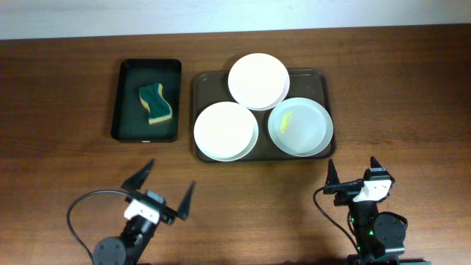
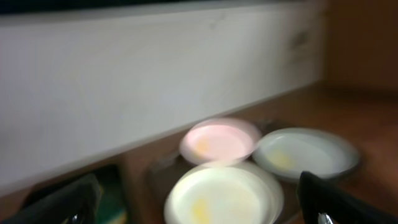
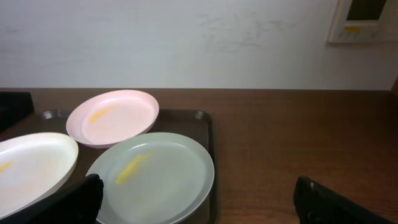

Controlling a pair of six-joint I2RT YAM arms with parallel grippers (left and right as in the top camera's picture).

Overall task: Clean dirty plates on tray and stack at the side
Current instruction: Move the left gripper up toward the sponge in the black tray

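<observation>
Step in hand: judged to be the very start. All three plates sit on the tray [image 1: 199, 82], none is stacked at the side, and the sponge [image 1: 155, 103] lies untouched in the small black tray [image 1: 121, 103].
Left gripper [image 1: 173, 174]: spread wide and empty, above the bare counter [image 1: 59, 59].
Right gripper [image 1: 352, 166]: also spread wide, holding nothing.
Sponge: ahead of the left gripper and slightly to its left, well apart from it.
Near-right plate [image 1: 299, 126]: ahead of the right gripper and to its left, the closest to it, with a clear yellow smear.
Near-left plate [image 1: 225, 130]: ahead of the left gripper and to its right. The right wrist view shows a faint yellow mark on it.
Far plate [image 1: 257, 81]: beyond the other two, its edge seeming to overlap both. It is smeared yellow in the right wrist view.
Next move: probably the left gripper reaches forward, comes down over the sponge and closes across its narrow width. The right gripper could steady the nearest plate's rim for wiping.
Writing: none is legible. A wall panel [image 3: 364, 18] ahead of the right gripper, to its right, carries a yellowish mark too small to read.
Left wrist view: blurred, so it adds no detail.
</observation>
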